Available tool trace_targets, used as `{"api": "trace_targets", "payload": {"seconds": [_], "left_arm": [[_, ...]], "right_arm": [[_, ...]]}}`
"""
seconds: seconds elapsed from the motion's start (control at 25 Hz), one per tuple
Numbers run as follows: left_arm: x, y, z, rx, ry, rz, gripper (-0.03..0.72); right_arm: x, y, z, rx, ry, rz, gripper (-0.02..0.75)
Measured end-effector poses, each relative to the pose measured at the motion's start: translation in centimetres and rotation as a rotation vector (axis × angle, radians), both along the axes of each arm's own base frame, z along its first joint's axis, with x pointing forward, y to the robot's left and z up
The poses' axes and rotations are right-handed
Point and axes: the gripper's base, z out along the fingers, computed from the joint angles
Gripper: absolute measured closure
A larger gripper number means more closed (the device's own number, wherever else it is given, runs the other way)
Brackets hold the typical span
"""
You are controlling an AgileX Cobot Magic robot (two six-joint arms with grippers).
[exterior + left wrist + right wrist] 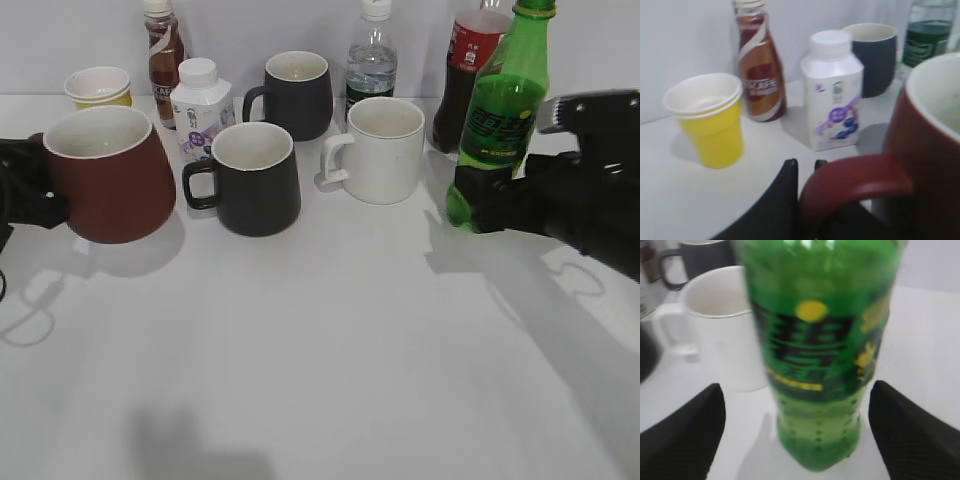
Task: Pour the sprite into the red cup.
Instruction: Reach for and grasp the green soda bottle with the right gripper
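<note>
Because the right gripper (797,435) stands spread wide around the sprite (503,110), with neither finger touching the bottle in the right wrist view, a hasty closure could nudge the upright, capped bottle sideways and knock it into the white mug (383,150) or the cola bottle (466,70) just behind. At far left, the left gripper (807,172) looks clamped on the handle of the red cup (108,172); a thin handle hold risks the cup swinging or tilting.
</note>
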Motion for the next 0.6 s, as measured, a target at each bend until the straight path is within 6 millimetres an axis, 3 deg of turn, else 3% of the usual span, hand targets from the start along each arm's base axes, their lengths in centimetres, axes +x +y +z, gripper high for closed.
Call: {"api": "trace_targets", "payload": {"seconds": [0.4,0.6], "left_arm": [[-1.8,-3.7,1.3,0.056,0.012,-0.145,0.622],[-3.1,-5.7,1.8,0.115,0.002,-0.256,0.622]], "right_arm": [[4.1,0.9,-2.3,-0.012,0.002,-0.056,0.116],[5.2,1.2,-2.7,-0.032,-0.009,-0.065,0.155]]}}
